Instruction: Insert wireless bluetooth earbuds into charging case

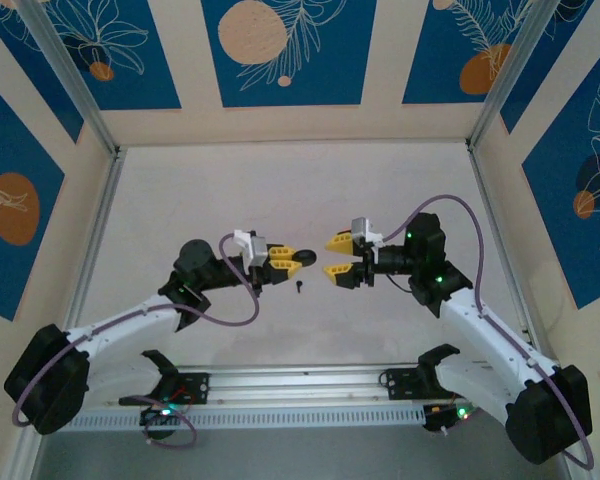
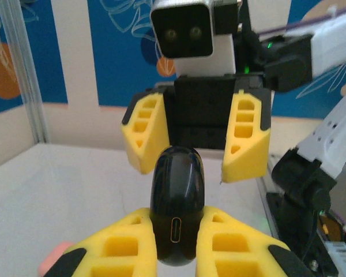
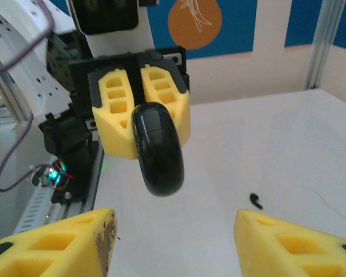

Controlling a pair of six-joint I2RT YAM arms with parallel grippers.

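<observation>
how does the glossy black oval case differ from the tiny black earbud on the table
The glossy black oval charging case is far bigger than the tiny black stemmed earbud. The case is clamped between the left gripper's yellow jaws; the earbud lies loose on the white table, untouched. The case is a smooth rounded pebble shape; the earbud is thin and hooked. Both are black.

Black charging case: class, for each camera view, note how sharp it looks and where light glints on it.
Left wrist view: black charging case sharp, a soft sheen on its rounded top; right wrist view: crisp, pale glare streaks along its curved edge, black earbud slightly soft; top external view: too small for detail or glints.
</observation>
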